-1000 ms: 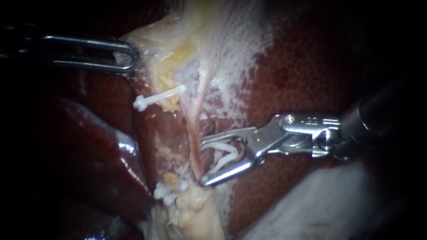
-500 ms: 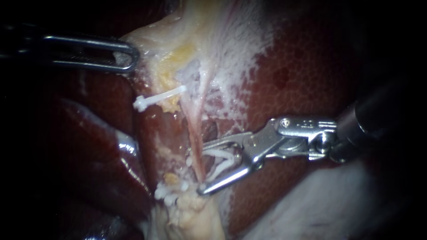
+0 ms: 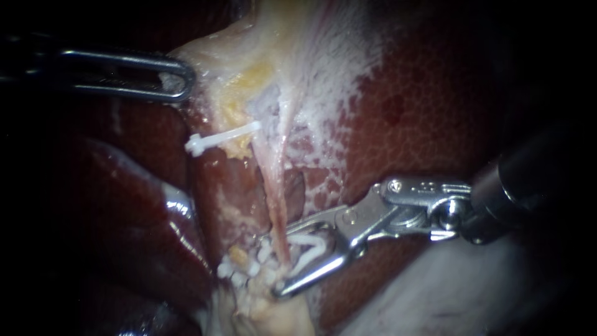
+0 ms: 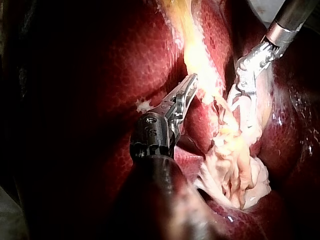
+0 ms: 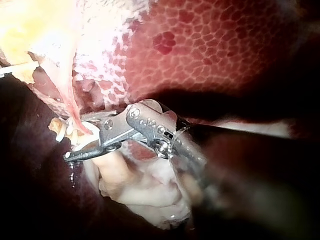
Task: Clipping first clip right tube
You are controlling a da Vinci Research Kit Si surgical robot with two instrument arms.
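Endoscope view. Right instrument [image 3: 275, 261]: jaws wide apart, each bearing a leg of the open white clip [image 3: 309, 239]. The tube [image 3: 277, 208], thin and pink, runs down mid-liver [image 3: 423, 106] and passes between the legs. Left instrument [image 3: 180, 78]: jaws clamped on pale tissue [image 3: 230, 62] at the liver's upper left. Hazards, as judged:
- Clip tips stopping short of the tube's far side, giving partial closure.
- Lower jaw snagging the white bits [image 3: 239, 269].
- Left traction slackening, letting the tube slip out.

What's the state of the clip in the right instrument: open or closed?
Open. The clip shows a spread white V between the right instrument's parted jaws, with the tube crossing between them.
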